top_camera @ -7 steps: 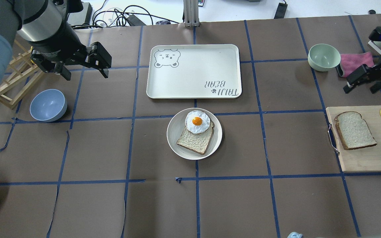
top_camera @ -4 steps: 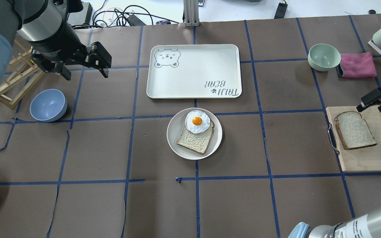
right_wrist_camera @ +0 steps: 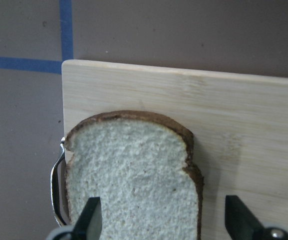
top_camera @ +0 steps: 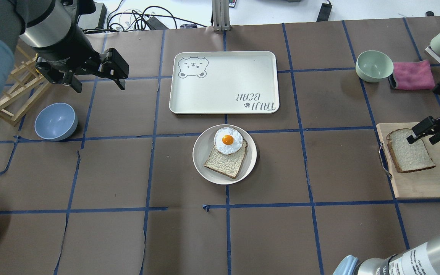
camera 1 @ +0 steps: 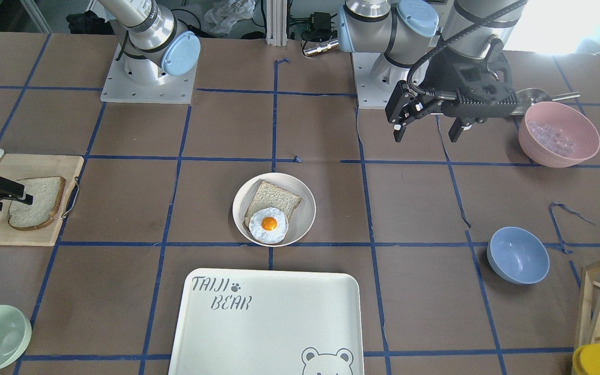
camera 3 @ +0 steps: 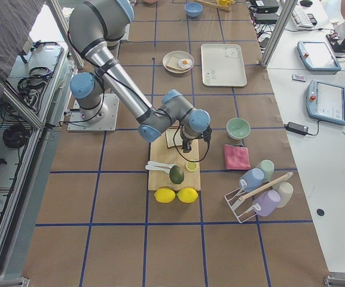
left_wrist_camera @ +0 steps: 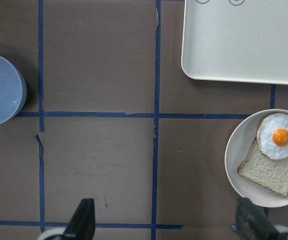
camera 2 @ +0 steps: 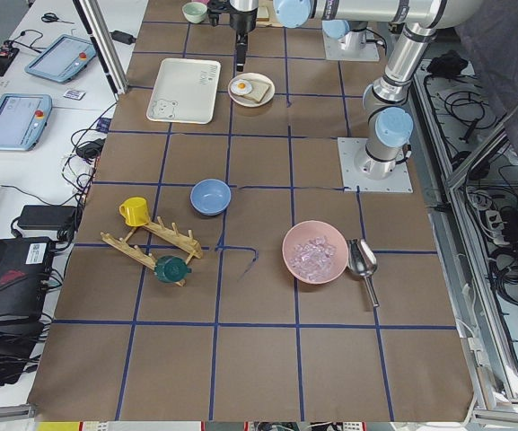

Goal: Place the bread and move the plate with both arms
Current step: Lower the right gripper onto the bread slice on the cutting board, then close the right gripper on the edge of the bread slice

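Plate point(top_camera: 201, 154) with 1 egg-topped slice point(top_camera: 224, 163); bread point(top_camera: 410, 154) on cutting board point(top_camera: 426, 183)

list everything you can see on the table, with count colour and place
bread: 1, white, dark crust, on the cutting board
plate: 1, cream, table centre, holding a smaller slice and fried egg
tray: 1, white, beyond the plate
green bowl: 1, pale green, beside the pink cloth
blue bowl: 1, blue, robot's left side
pink bowl: 1, pink, left, near the robot's base
lemons: 2, yellow, beside the cutting board
wooden rack: 1, tan, far left
left end effector: 1, black, open, near the blue bowl
right end effector: 1, black, open, over the bread
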Tool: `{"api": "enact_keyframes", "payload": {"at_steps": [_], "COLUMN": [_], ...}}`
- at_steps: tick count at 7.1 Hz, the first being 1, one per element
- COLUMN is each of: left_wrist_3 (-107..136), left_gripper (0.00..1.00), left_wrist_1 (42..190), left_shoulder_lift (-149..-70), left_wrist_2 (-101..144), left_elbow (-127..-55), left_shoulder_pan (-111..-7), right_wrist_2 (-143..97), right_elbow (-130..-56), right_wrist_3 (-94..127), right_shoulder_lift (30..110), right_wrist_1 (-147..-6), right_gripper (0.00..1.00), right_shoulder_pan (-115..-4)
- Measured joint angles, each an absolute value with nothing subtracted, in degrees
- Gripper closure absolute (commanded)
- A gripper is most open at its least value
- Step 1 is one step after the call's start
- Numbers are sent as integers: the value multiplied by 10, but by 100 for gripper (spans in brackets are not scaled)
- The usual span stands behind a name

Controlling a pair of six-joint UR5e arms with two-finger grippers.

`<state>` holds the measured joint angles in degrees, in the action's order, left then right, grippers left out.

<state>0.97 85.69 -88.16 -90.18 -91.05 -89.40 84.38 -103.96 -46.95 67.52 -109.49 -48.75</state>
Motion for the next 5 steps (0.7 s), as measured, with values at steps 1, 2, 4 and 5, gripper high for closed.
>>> {"api": "enact_keyframes", "payload": {"at_steps": [1, 2, 4, 5], "left_wrist_3": [10, 10, 10, 10], "left_gripper": [0, 0, 0, 0], "left_wrist_1": [857, 857, 858, 858], "left_shoulder_lift": [-882, -882, -882, -882], "left_wrist_2": [-902, -903, -903, -903], "left_elbow": [-911, -911, -911, -911], "left_shoulder_pan": [-894, -894, -894, -894], "right_wrist_2": [848, 849, 863, 871], "right_elbow": [-1046, -1050, -1055, -1055], "right_wrist_3": [-470, -470, -471, -471], "right_shoulder_lift": [675, 674, 674, 674], "right_wrist_1": [-1095, -1095, -1095, -1095], "right_gripper": [17, 30, 58, 77], "right_shoulder_pan": [-487, -487, -487, -487]}}
